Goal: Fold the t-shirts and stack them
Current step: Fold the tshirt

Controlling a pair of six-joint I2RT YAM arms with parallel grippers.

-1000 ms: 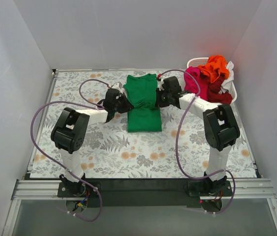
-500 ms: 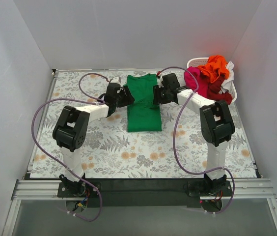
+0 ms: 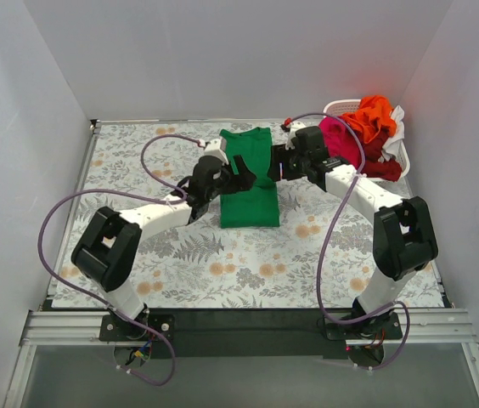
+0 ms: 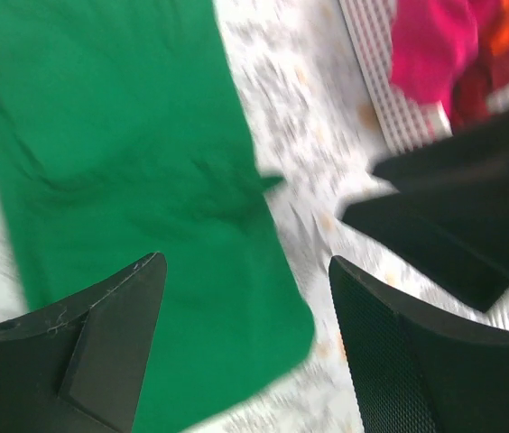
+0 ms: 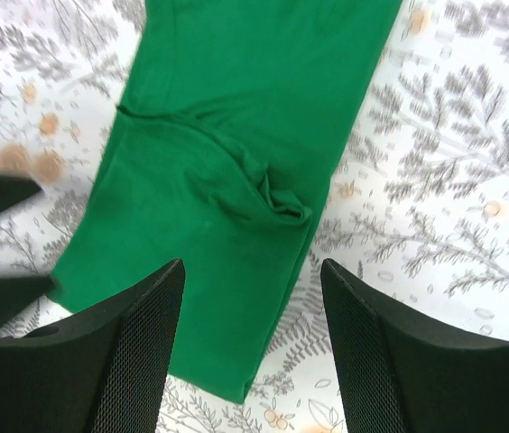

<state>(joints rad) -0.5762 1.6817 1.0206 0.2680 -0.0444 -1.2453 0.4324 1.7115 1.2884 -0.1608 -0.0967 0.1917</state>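
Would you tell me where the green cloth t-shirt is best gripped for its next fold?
The green cloth t-shirt lies flat as a narrow strip, so probably pinch its two near corners from above: left gripper on the left corner, right gripper on the right.

Lab test booth: blank white walls, floral-cloth table, bolted arm rail.

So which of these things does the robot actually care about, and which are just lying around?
Part of the job:
solid green cloth t-shirt, partly folded on the table
orange cloth shirt, magenta pink shirt, dark red shirt and white shirt, heaped in the basket

Just there:
white plastic mesh basket
floral-patterned table cover
purple cables on the arms
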